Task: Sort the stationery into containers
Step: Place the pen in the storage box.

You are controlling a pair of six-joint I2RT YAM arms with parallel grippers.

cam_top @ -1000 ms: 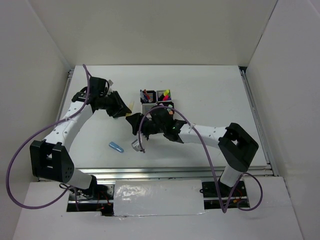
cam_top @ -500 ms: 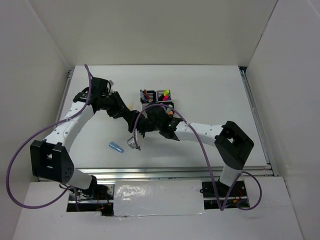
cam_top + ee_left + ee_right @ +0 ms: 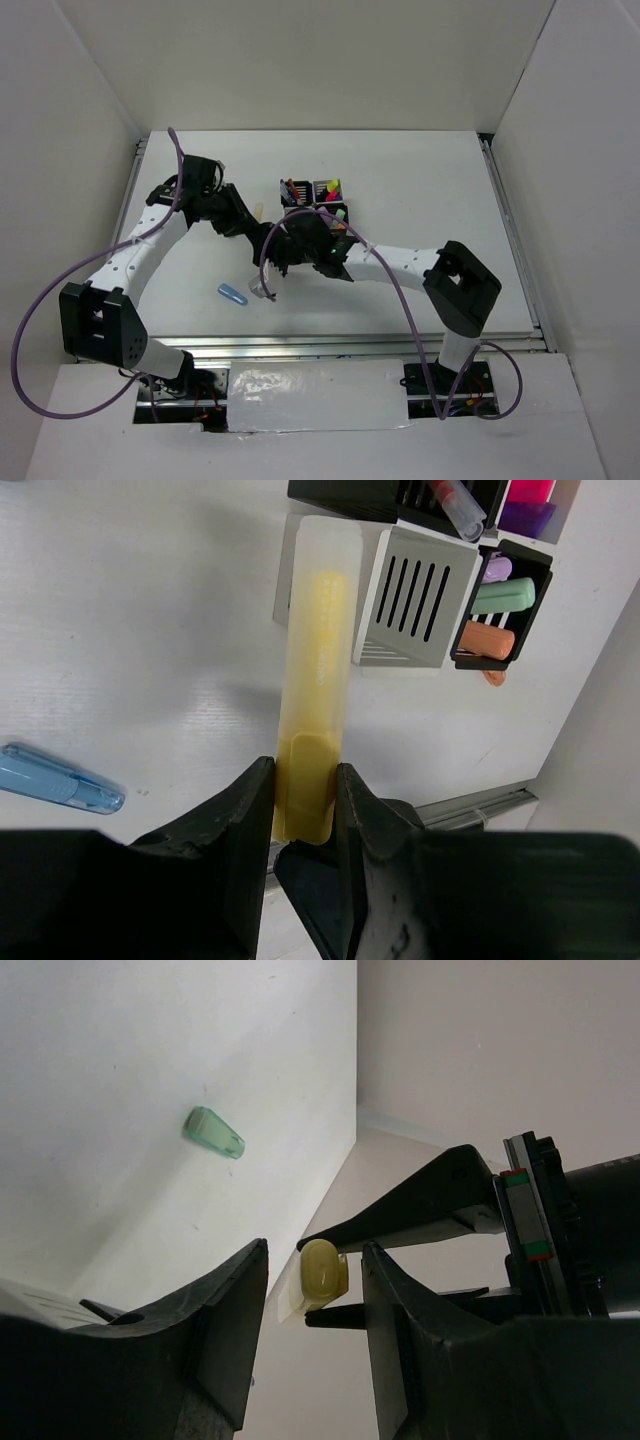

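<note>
My left gripper (image 3: 303, 780) is shut on the near end of a pale yellow marker (image 3: 318, 650), held above the table and pointing at the containers (image 3: 415, 600). The containers (image 3: 313, 195) form a block of slotted black and silver cups. One black cup holds pastel markers (image 3: 500, 605), and another holds a red pen (image 3: 455, 498). My right gripper (image 3: 314, 1255) is open, and the yellow marker's end (image 3: 320, 1270) shows between its jaws without touching them. In the top view the left gripper (image 3: 248, 218) and right gripper (image 3: 275, 245) meet just left of the containers.
A light blue marker (image 3: 232, 294) lies on the table near the front, also in the left wrist view as the blue marker (image 3: 60, 780). A small pale green piece (image 3: 213, 1132) lies on the table in the right wrist view. White walls enclose the table.
The right arm has moved only slightly, keeping its jaws at the yellow marker. The left gripper keeps its hold and has barely shifted.
</note>
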